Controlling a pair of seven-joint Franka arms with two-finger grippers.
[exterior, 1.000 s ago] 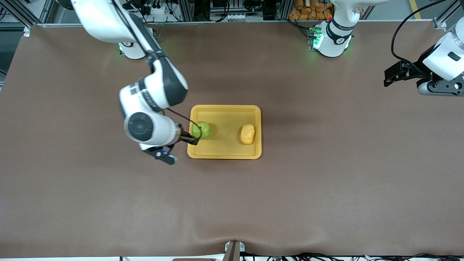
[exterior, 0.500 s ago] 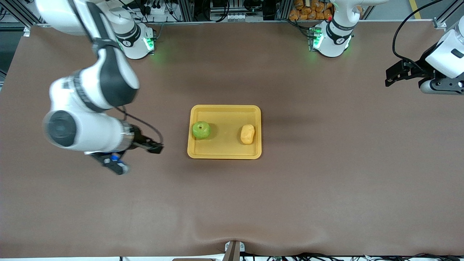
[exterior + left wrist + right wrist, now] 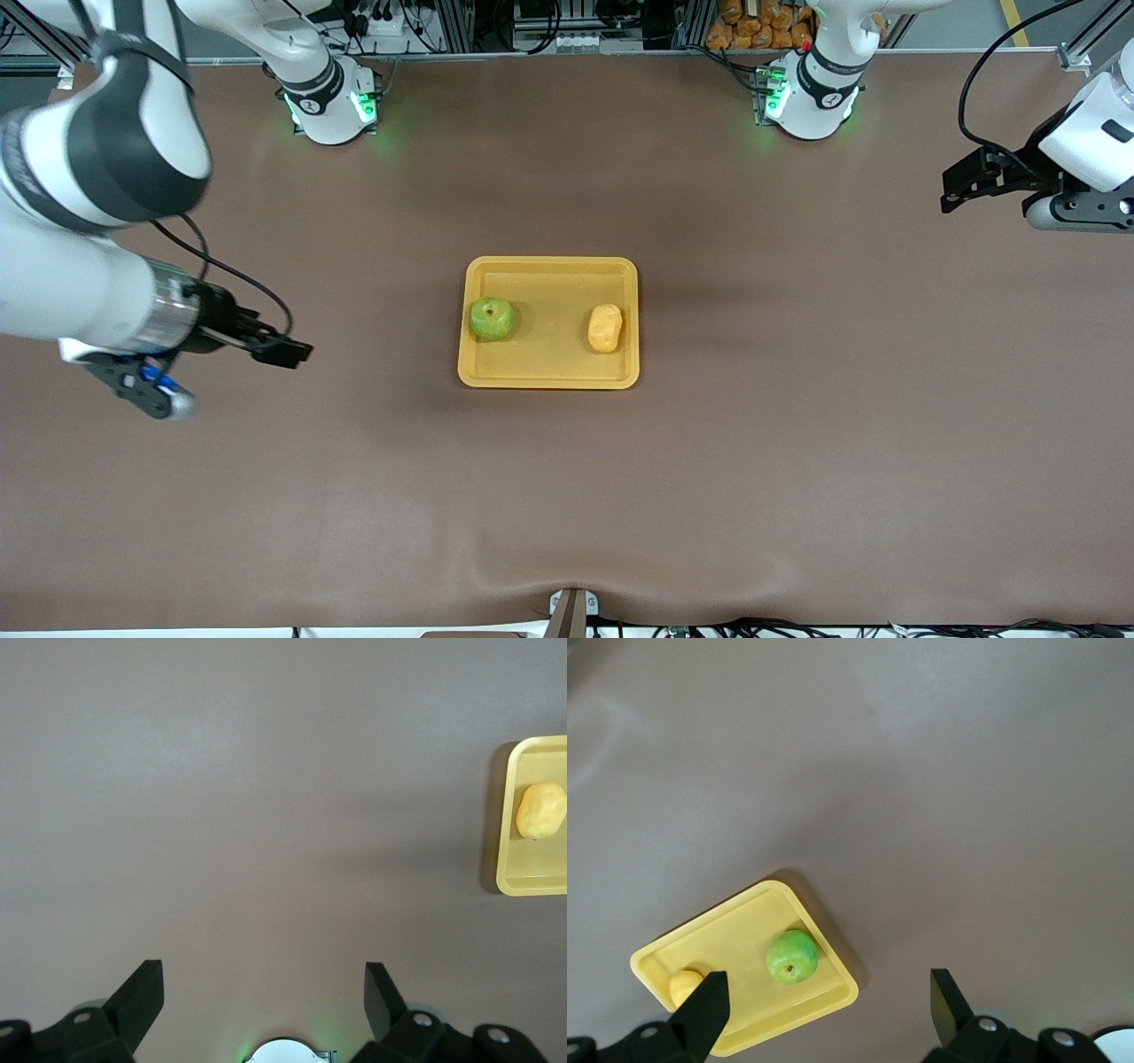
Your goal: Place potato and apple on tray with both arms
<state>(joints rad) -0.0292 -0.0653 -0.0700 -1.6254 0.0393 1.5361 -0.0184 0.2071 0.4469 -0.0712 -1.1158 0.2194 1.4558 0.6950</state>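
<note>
The yellow tray [image 3: 549, 292] lies in the middle of the table. On it the green apple [image 3: 493, 318] rests toward the right arm's end and the yellow-orange potato [image 3: 605, 328] toward the left arm's end. My right gripper [image 3: 283, 352] hangs open and empty over bare table, off the tray toward the right arm's end. Its wrist view shows the gripper [image 3: 828, 988] with the apple [image 3: 792, 957], part of the potato [image 3: 685, 985] and the tray [image 3: 735, 930] below. My left gripper [image 3: 952, 190] waits open over the left arm's end. Its wrist view shows the gripper [image 3: 263, 979], the potato [image 3: 540, 810] and a tray corner [image 3: 518, 877].
Both arm bases [image 3: 332, 106] [image 3: 811, 97] stand with green lights at the table edge farthest from the front camera. A pile of orange objects [image 3: 762, 27] sits off the table past that edge. The brown cover ripples [image 3: 567, 576] at the edge nearest the camera.
My right gripper has left the apple on the tray and drawn back toward the right arm's end of the table. The left arm has hardly moved.
</note>
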